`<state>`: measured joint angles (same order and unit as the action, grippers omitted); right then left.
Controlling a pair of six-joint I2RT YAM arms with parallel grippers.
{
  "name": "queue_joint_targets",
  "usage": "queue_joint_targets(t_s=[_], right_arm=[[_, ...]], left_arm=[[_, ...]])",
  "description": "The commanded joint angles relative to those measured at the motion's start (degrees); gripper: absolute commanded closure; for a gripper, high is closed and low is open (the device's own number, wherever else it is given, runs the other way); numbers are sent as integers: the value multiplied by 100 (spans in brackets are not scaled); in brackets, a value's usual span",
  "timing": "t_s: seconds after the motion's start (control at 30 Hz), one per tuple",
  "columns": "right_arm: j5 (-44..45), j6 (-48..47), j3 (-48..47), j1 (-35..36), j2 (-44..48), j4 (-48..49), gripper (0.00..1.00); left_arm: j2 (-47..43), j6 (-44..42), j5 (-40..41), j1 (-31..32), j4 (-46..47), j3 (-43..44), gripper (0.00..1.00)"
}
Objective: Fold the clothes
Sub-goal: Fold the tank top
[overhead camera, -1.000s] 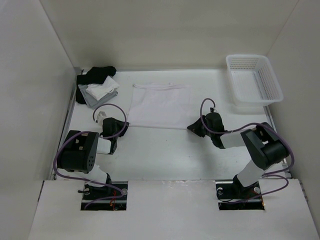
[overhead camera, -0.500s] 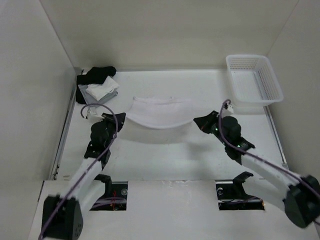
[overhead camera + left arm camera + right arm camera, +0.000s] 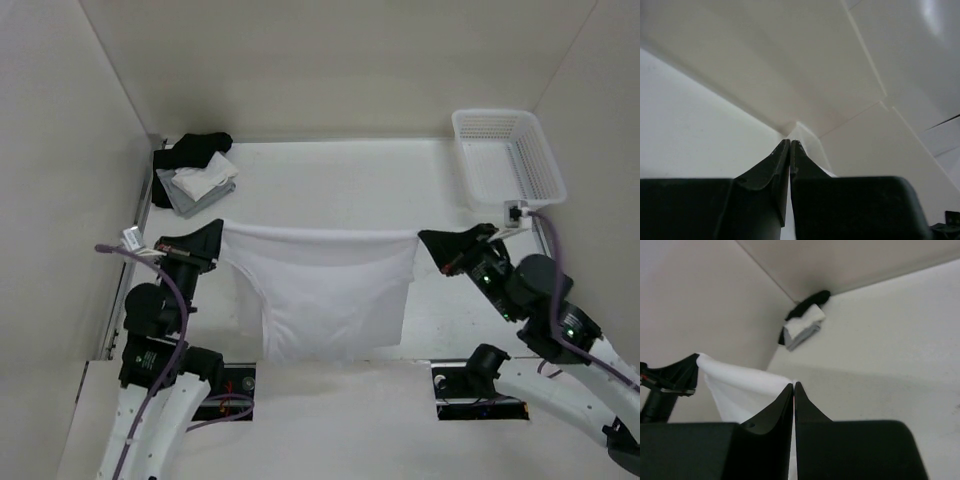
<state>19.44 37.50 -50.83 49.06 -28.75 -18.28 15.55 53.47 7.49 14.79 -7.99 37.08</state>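
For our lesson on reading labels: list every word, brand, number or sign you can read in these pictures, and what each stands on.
No readable text anywhere: the white top, basket and garment pile show none.
The white fitting on the left wrist cable is too small to tell.

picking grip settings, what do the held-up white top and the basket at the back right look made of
White top: thin, soft matte fabric; it sags and drapes in folds. Basket: probably rigid white plastic; its walls are a fine lattice.
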Motion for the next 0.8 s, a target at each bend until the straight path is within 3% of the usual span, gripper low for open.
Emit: queue_joint_targets(t_s=[0.0, 0.23, 0.37, 0.5, 0.6, 0.77], right_arm=[[17, -348, 195, -285, -744, -213, 94], [-2205, -103, 732, -2394, -3062, 1904, 93], [-2716, 3, -38, -2975, -5012, 2653, 93], [-2902, 30, -901, -3275, -6176, 2655, 94], [-2937, 65, -763, -3293, -6047, 2716, 94], [-2762, 144, 422, -3171, -5011, 2961, 93]], left_arm=[[553, -91, 130, -50, -336, -437, 98], [2589, -127, 139, -367, 1420, -922, 98], [4540, -30, 306, -525, 2739, -528, 98], [5975, 58, 149, -587, 3197, 281, 98], [6048, 58, 121, -534, 3233, 371, 98], [5259, 40, 87, -604, 3339, -594, 98]])
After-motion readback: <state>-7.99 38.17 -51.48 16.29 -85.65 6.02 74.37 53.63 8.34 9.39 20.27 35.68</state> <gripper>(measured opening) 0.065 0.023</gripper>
